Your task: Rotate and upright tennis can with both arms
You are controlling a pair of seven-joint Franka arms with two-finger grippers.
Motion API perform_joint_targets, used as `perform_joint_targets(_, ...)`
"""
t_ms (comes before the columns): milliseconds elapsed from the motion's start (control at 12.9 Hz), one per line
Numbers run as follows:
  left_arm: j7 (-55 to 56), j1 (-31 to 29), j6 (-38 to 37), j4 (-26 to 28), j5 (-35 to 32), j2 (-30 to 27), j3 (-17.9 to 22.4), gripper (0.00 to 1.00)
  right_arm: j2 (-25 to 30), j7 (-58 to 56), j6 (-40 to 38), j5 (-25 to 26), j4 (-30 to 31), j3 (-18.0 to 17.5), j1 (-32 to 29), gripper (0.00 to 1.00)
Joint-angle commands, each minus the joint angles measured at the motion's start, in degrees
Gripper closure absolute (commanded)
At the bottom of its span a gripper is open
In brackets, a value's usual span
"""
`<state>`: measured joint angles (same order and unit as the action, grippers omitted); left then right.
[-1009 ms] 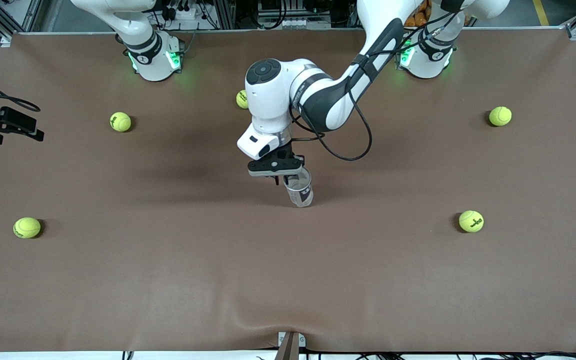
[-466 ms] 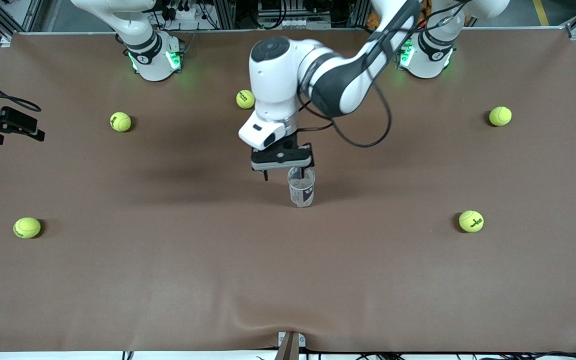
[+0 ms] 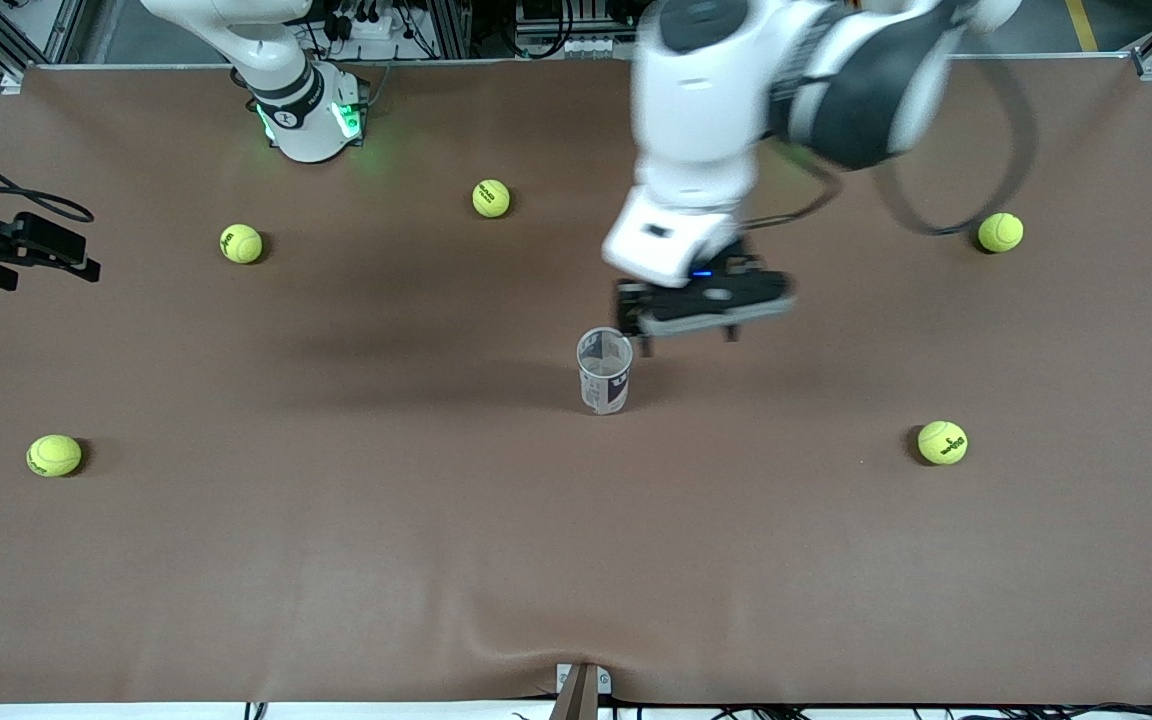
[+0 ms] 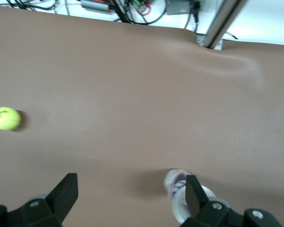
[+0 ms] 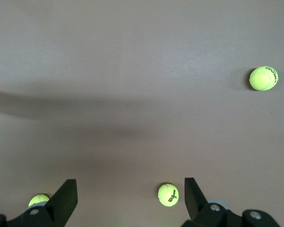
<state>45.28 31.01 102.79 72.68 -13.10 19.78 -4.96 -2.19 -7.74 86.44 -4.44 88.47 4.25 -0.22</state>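
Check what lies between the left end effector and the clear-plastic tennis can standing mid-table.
Nothing: in the front view the open left end effector hangs well above the upright clear-plastic tennis can, toward the left arm's end, with only open air between them.

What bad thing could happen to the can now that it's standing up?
The tennis can stands upright and alone mid-table, tall and slim, so it looks easy to tip. The open left gripper is well above its rim; a stray swing lower down could knock it over. If it fell, it might roll across the table toward a tennis ball. The right gripper waits open at the right arm's end of the table.
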Motion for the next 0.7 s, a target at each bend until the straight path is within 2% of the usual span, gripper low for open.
perform_joint_targets(0,-12.9,-9.0,-4.95,1.76,5.35,-5.27,-0.75,0.0,0.61,-0.17,-0.13,2.31,0.21,0.06,0.4,0.0)
perform_joint_targets(155,-17.93,-14.37,-9.34,1.85,5.81,-7.21,-0.75,0.0,0.87,0.0,-0.66,4.78,0.21,0.06,0.84,0.0)
perform_joint_targets(388,-25.12,-20.79,-13.2,1.85,5.89,-9.85,-0.75,0.0,1.14,0.44,-1.18,4.88,0.13,0.23,0.58,0.0)
perform_joint_targets(621,-34.44,-26.15,-16.91,3.77,7.38,-12.13,-0.75,0.0,1.05,7.28,-1.01,4.88,-0.49,0.06,0.75,0.0)
